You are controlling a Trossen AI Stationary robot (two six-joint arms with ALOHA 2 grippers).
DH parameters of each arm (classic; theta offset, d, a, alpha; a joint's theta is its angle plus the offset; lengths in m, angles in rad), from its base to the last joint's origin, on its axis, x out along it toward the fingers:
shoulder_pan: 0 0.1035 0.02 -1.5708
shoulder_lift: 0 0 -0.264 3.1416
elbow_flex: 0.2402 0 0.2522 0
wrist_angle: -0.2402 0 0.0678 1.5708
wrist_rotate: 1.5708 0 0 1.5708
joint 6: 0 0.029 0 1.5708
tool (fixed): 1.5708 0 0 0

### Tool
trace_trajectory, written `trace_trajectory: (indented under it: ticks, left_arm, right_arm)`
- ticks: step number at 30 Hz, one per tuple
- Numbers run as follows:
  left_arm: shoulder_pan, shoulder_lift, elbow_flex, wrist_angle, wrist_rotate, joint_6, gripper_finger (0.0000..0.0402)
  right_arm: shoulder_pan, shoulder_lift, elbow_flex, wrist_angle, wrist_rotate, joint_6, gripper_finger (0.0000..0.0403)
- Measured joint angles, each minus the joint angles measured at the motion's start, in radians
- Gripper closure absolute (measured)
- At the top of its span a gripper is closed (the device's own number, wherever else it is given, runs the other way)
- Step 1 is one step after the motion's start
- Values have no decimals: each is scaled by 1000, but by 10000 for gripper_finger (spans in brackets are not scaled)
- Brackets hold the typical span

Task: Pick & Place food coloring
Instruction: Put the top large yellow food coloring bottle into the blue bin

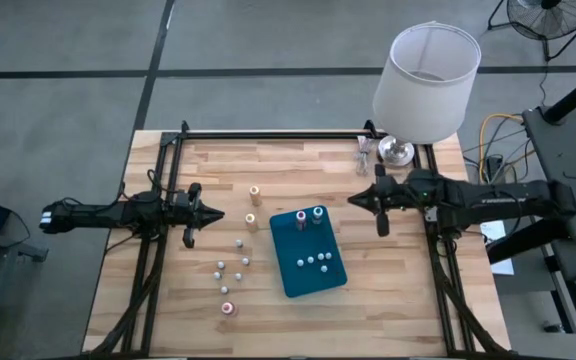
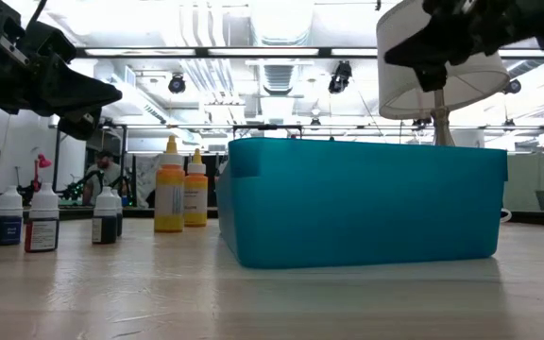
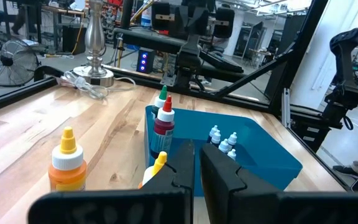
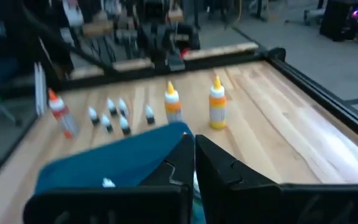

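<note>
The teal tray (image 1: pixel 308 255) lies mid-table. Inside it stand two taller food coloring bottles, one with a red top (image 3: pixel 165 121) and one with a green top (image 3: pixel 161 99), and several small white-capped ones (image 1: pixel 314 262). Left of the tray on the wood stand two orange bottles (image 1: pixel 255 190) (image 1: pixel 251 219), several small bottles (image 1: pixel 233 265) and a red-topped one (image 1: pixel 229 308). My left gripper (image 1: pixel 215 214) hovers shut at the table's left side, pointing level toward the tray. My right gripper (image 1: pixel 353 200) is shut above the table, right of the tray's far end.
A lamp with a white shade (image 1: pixel 426 80) and metal base (image 1: pixel 398 152) stands at the far right corner beside a small clear item (image 1: pixel 365 152). Black frame rails (image 1: pixel 158 260) run along the table's left, right and far edges. Bare wood lies near the front edge.
</note>
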Motion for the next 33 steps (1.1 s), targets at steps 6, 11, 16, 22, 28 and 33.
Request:
trace_trajectory:
  ticks: [6,11,16,22,28,33]
  left_arm:
    - [0,0,0,0,0,0,402]
    - [0,0,0,0,0,0,402]
    - [0,0,0,0,0,0,402]
    - [0,0,0,0,0,0,402]
    - [0,0,0,0,0,0,402]
    - [0,0,0,0,0,0,402]
  right_arm:
    - [-3,-52,-118,151,0,38,394]
    - [-16,-99,-204,232,0,39,394]
    - [-30,-167,-258,253,0,40,394]
    - [-57,-257,-307,252,0,43,394]
    - [-104,-298,-349,248,0,110,394]
    - [-126,-302,-369,250,0,113,394]
